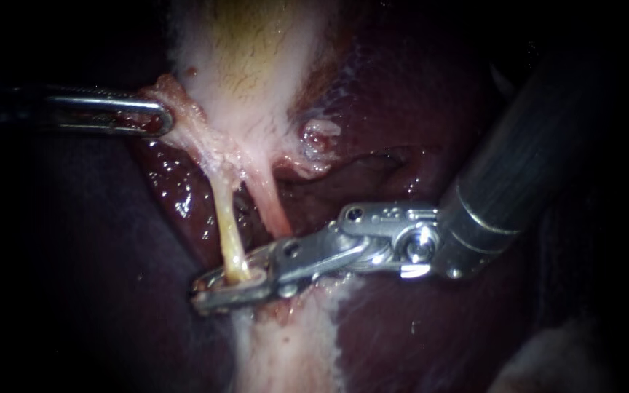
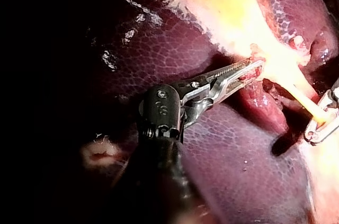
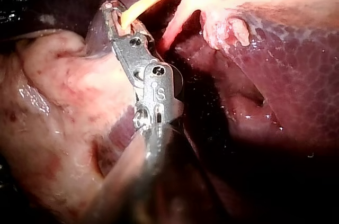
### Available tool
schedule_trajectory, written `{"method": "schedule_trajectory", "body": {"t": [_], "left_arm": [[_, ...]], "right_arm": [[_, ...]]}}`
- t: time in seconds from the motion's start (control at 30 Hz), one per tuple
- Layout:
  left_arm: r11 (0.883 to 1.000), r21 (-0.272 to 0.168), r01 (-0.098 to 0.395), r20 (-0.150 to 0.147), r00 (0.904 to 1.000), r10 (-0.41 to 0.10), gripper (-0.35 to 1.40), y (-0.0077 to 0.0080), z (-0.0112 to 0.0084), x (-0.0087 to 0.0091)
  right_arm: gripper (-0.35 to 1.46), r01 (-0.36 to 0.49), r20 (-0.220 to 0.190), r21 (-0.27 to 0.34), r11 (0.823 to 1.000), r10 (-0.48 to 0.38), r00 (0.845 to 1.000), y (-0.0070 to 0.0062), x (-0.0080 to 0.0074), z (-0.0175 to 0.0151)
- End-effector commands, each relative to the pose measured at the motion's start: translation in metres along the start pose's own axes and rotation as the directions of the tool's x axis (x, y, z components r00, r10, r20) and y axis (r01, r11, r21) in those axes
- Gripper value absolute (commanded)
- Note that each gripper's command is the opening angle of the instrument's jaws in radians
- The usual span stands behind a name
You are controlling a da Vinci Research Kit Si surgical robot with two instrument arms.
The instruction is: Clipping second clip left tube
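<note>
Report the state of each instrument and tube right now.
Left steel instrument: shut on pale stringy tissue beside the gallbladder.
Right steel instrument: shut on thin yellow left tube.
Thin yellow left tube: stretched, whole, no clip visible on it.
Pink right tube: bare, not held.

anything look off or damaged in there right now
One thing: a small pale, ragged patch on the liver beside the tubes looks like a scuffed surface. Otherwise the left instrument grips tissue above the tubes and the right instrument sits at the left tube. Nothing spilled or askew.
</note>
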Motion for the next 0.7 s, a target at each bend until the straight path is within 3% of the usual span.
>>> {"method": "schedule_trajectory", "body": {"t": [0.03, 0.27, 0.7], "left_arm": [[1.0, 0.0, 0.0, 0.0, 1.0, 0.0, -0.35, 0.0, 0.0, 0.0], [1.0, 0.0, 0.0, 0.0, 1.0, 0.0, -0.35, 0.0, 0.0, 0.0], [1.0, 0.0, 0.001, 0.0, 1.0, -0.001, -0.35, -0.0002, 0.0001, 0.0]], "right_arm": [[-0.35, -0.014, 0.024, -0.009, 1.0, 0.014, 1.0, -0.0002, 0.0003, 0.0], [-0.35, -0.017, 0.054, -0.022, 1.0, 0.019, 0.998, -0.0003, 0.0003, -0.0002], [-0.35, -0.017, 0.058, -0.023, 1.0, 0.018, 0.998, -0.0002, 0.0, -0.0002]]}}
